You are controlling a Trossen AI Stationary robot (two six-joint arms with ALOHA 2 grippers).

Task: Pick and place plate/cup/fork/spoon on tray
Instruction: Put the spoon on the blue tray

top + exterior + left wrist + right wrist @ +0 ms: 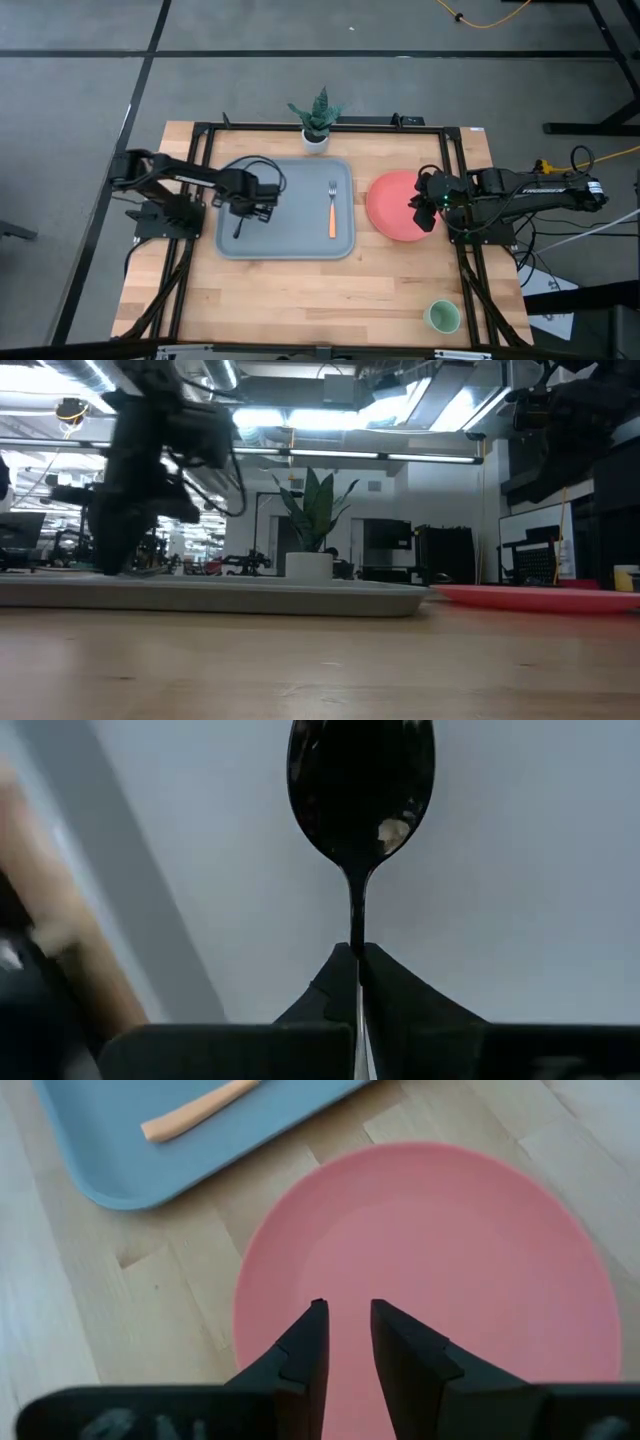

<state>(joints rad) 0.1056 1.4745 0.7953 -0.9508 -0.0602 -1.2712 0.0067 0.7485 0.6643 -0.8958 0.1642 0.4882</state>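
Blue-grey tray (300,240) on wooden counter (320,300): orange-handled fork (332,210) lay inside. Left pincer (250,205) over tray's left side, clamped on dark spoon (360,790). Right pincer (346,1325) narrowly parted above coral plate (450,1260), beside tray. Mint cup (441,317) near counter's front right corner.

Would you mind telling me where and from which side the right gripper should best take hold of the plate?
Probably at the rim. The plate lies flat on the table, so only its thin edge offers the fingers purchase. The right gripper hangs above it; its own side's edge looks unobstructed.
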